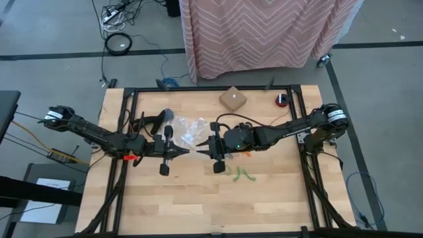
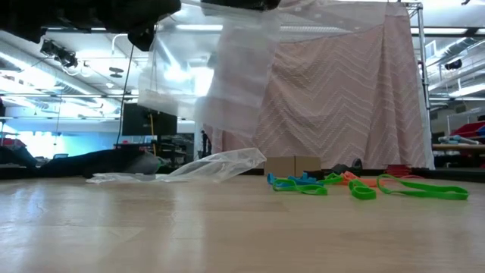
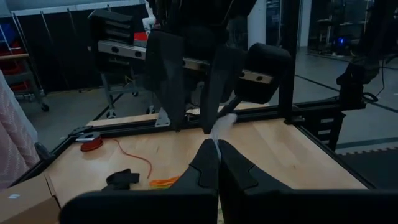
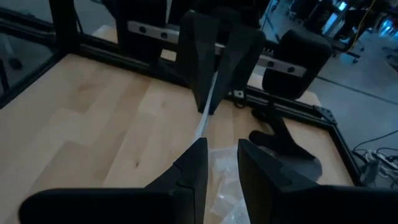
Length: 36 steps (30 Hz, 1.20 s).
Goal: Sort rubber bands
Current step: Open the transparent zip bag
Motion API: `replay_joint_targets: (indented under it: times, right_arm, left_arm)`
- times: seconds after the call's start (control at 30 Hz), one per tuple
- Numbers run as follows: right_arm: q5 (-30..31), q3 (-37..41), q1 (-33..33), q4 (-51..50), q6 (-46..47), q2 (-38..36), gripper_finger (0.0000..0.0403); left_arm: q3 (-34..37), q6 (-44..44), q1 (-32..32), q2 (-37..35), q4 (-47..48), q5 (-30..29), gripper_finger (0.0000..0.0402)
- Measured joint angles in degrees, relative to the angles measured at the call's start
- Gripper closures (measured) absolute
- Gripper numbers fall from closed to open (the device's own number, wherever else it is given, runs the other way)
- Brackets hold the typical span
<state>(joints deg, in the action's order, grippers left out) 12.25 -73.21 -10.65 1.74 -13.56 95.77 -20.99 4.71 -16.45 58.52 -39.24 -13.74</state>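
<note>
A clear zip bag (image 2: pixel 235 83) hangs above the table's middle, between my two grippers, which face each other. My left gripper (image 1: pixel 181 152) is shut on its upper edge. My right gripper (image 4: pixel 221 155) stands open at that same edge, and one fingertip (image 4: pixel 198 148) reaches the bag. Another clear bag (image 1: pixel 188 125) lies flat on the table behind them. Green rubber bands (image 1: pixel 241 174) and an orange one (image 1: pixel 246 155) lie on the wood under and near my right arm. The low view shows blue (image 2: pixel 299 182), green (image 2: pixel 362 189) and orange ones (image 2: pixel 347 177). My left gripper pinches the hanging bag's top edge (image 3: pixel 217 132) between its two shut fingers, coming level from the table's left. The bag hangs below them, clear of the table. My right gripper has one fingertip at the same edge (image 4: pixel 203 127), but I cannot tell whether it touches.
A small cardboard box (image 1: pixel 232 99) and a red round thing (image 1: pixel 282 100) sit at the far edge. A black stand (image 1: pixel 155 122) lies left of the flat bag. Black frame rails (image 1: pixel 125 132) run along the table's sides. Bare wood lies toward the near edge.
</note>
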Motion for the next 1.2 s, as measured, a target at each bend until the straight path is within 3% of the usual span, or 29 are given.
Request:
replay_joint_targets:
  times: [0.5, 1.2]
  right_arm:
    - [-0.5, 0.0, 0.0, 3.5, 0.2, -0.3, 0.0324]
    - [-2.0, 0.0, 0.3, 0.8, 4.0, -0.3, 0.0324]
  left_arm:
    - [0.0, 0.7, 0.0, 0.0, 0.5, 0.0, 0.0401]
    - [0.0, 1.1, 0.0, 0.0, -0.2, 0.0, 0.0401]
